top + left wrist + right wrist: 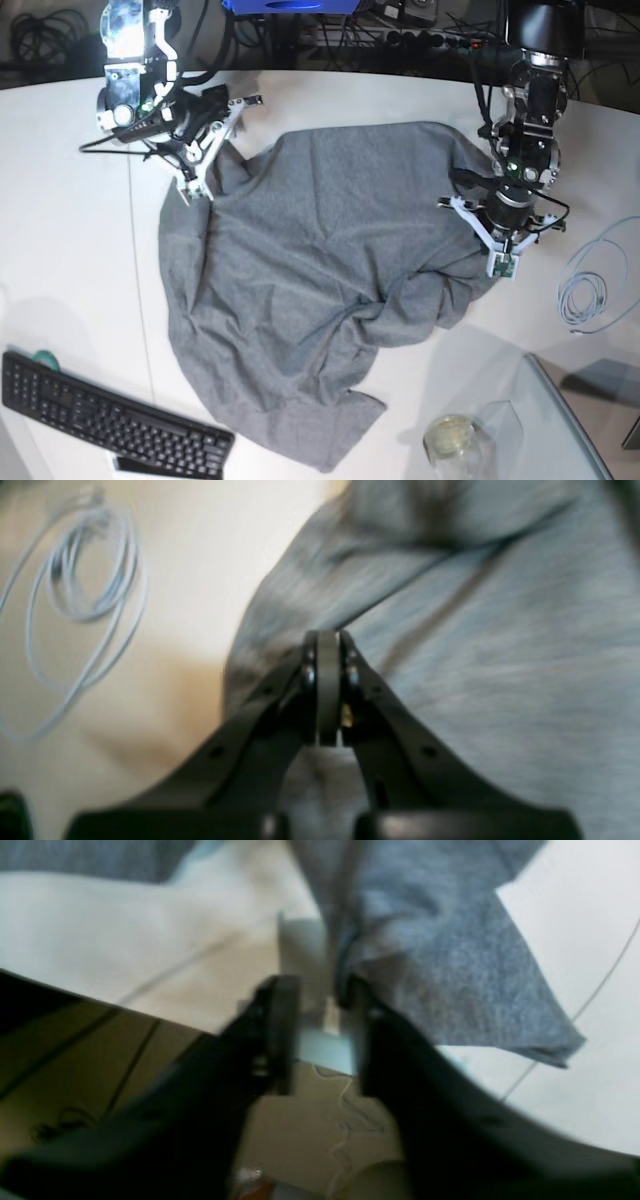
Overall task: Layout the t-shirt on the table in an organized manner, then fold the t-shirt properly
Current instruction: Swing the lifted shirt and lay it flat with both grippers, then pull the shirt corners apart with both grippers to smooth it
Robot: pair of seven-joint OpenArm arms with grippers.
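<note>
The t-shirt [310, 290] lies spread but rumpled across the middle of the white tabletop [70, 270], with a loose fold running through its lower half and one corner pointing toward the near edge. The left gripper [327, 645] has its jaws pressed together, and the grey knit bunches up right at their tips and spreads away ahead of them and to one side; the blur hides whether a pinch of cloth actually sits between them, though the fabric there looks drawn toward the tips. In the base view this gripper stands at the cloth's edge on the side nearest a coiled pale cable [585, 295], which lies on the tabletop well apart from the shirt. The right gripper [320, 1005] shows its jaws standing apart with a plain gap between them; a hanging edge of the t-shirt drops just ahead of the gap and brushes the inner face of one jaw, while the other jaw is clear of the cloth. Beyond these jaws the tabletop's curved rim and thin dark seam show. A black keyboard [110, 420] sits at the near edge, beside the shirt's lower hem, and a glass jar [452, 440] stands near the shirt's pointed corner.
</note>
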